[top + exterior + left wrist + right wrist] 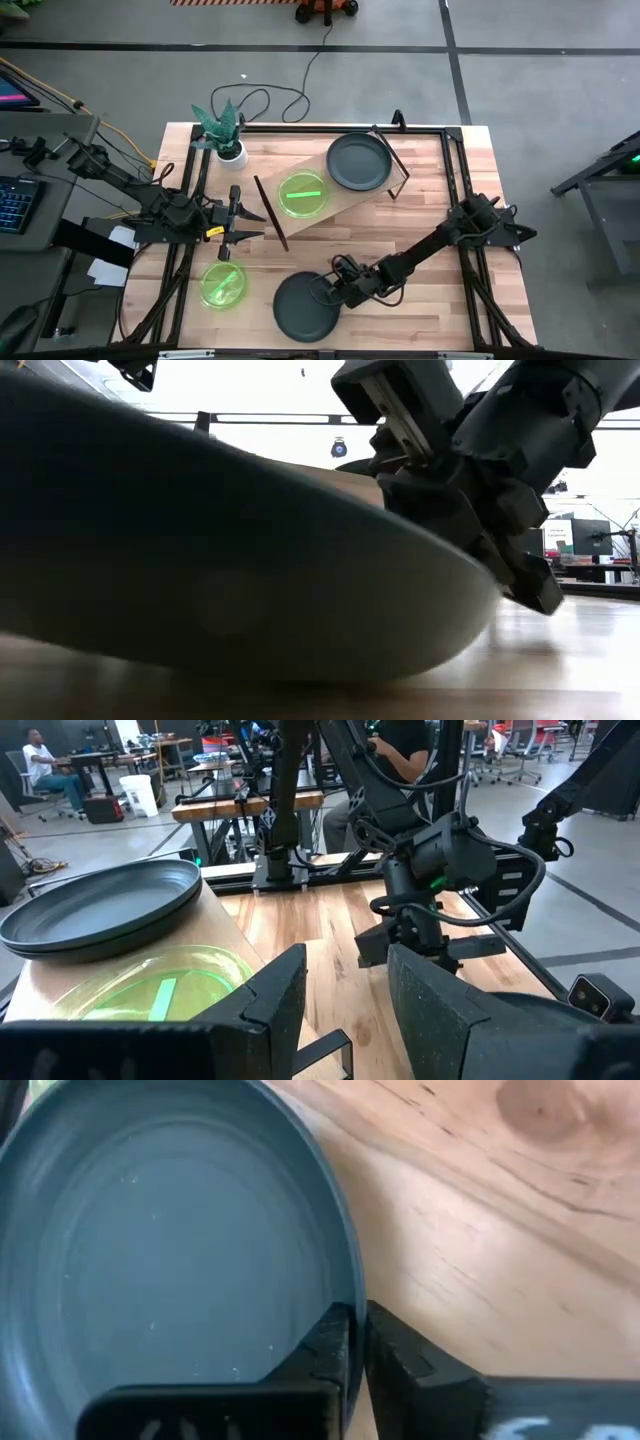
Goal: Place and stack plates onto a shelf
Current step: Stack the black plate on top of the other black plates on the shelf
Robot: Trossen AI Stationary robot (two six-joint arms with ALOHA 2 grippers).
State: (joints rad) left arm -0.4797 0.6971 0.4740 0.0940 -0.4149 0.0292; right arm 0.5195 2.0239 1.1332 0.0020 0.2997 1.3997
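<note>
A dark grey plate (303, 308) lies near the table's near edge; my right gripper (328, 290) is shut on its rim. The same plate (220, 550) fills the low view, with my right gripper (520, 575) at its edge. The light wood shelf (345, 200) stands slantwise across the far half of the table. It bears a stack of two dark plates (358, 162) and a green plate (302, 194). A second green plate (222, 285) lies flat on the table at the near left. My left gripper (237, 224) hovers open between that plate and the shelf, holding nothing. My right gripper (358, 1340) pinches the dark plate's rim (345, 1295) on its right-hand side, one finger inside the plate and one outside. The fingers (320, 1350) slant in from the table's right. The plate's underside (330, 675) is on the table.
A white pot with a green plant (225, 135) stands at the far left, next to the shelf's end. Black frame rails (300, 128) run along the table's edges. Bare tabletop (420, 300) lies to the right of the held plate. People sit in the room beyond.
</note>
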